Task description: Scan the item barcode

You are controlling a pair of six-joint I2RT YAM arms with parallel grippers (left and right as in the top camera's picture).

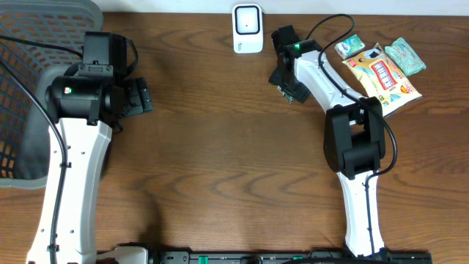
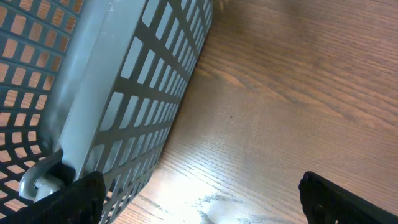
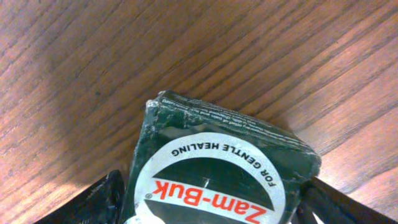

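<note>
Two robot arms stand at the counter (image 1: 220, 147), one left tool (image 1: 139, 97) and one right tool (image 1: 287, 82).

One white barcode scanner (image 1: 248, 28) sits at the far edge. One grey mesh basket (image 1: 29, 44) is on the left.

One dark green Zam-Buk box (image 3: 217, 168) shows in the right wrist view.

At the far right lies a group of three packets: one large orange-and-yellow snack bag (image 1: 382, 78), one small green-and-white packet (image 1: 349, 47), and one pale green wrapped packet (image 1: 405, 55).
</note>
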